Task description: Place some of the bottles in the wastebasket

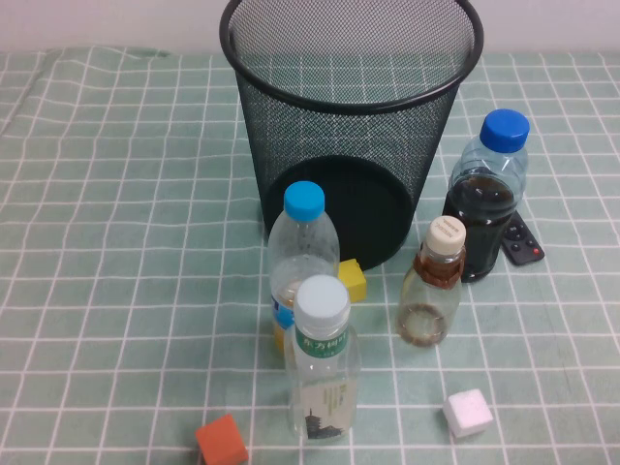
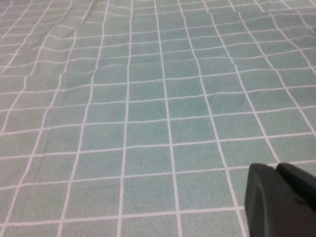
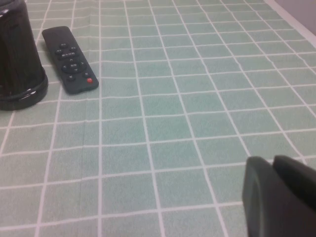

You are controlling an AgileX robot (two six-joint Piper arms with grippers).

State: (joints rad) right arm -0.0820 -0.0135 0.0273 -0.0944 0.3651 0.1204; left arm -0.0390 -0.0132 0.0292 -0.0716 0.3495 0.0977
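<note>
Four bottles are standing upright on the green checked cloth (image 1: 116,242) in the high view: the tall white-capped bottle (image 1: 323,363) with its green-and-white label nearest the camera, the shorter cream-capped bottle (image 1: 433,286) to its right, a blue-capped bottle with orange liquid (image 1: 302,257) just behind the tall one, and a blue-capped bottle with dark liquid (image 1: 487,194) further back on the right. One wastebasket (image 1: 351,116) is sitting behind them all, upright, with no bottle showing inside it. Three small cubes are lying about: a yellow cube (image 1: 352,280) near the basket's base, an orange cube (image 1: 222,441) and a white cube (image 1: 468,413) at the near edge. One black remote (image 1: 520,242) is peeking out beside the dark bottle; the right wrist view is showing it whole, flat on the cloth. Neither arm is appearing in the high view. The left gripper (image 2: 281,200) is hanging over bare cloth with its fingers pressed together, gripping nothing. The right gripper (image 3: 279,197) is likewise closed and empty, well apart from the remote.
</note>
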